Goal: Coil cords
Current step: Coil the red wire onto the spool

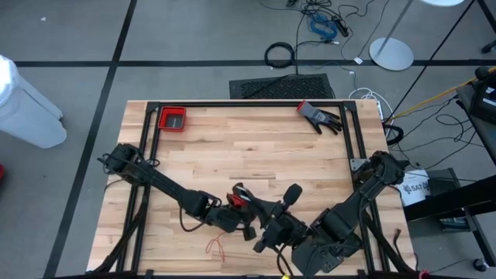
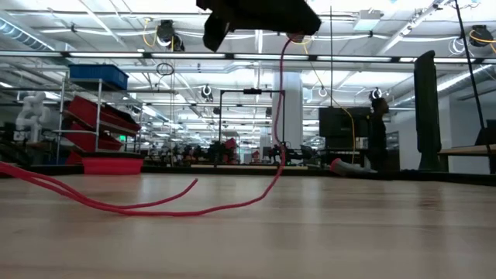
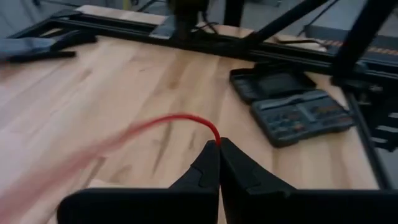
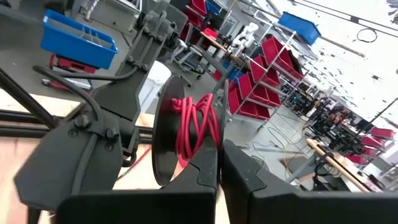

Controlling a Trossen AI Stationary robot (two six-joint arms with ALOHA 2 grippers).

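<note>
The thin red cord runs from my shut left gripper out over the wooden table. Part of it is wound on a round black disc spool, with my right gripper shut at the spool's edge. In the high view both grippers meet near the table's front middle, by the red windings. A loose cord end lies on the wood near the front edge. In the low view the cord hangs from a dark gripper at the top and trails left along the table. My left gripper pinches the red cord between its two fingertips, a single strand. The cord arcs away from the tips and stays clear of the table there. My right gripper is shut on the spool beside the red windings. It holds the spool lifted off the table with the disc on edge. The fingers hide the exact part they hold.
A red tray sits at the far left of the table. A grey and black glove lies at the far right, and a dark case is seen in the left wrist view. Black frame rails border the table.
</note>
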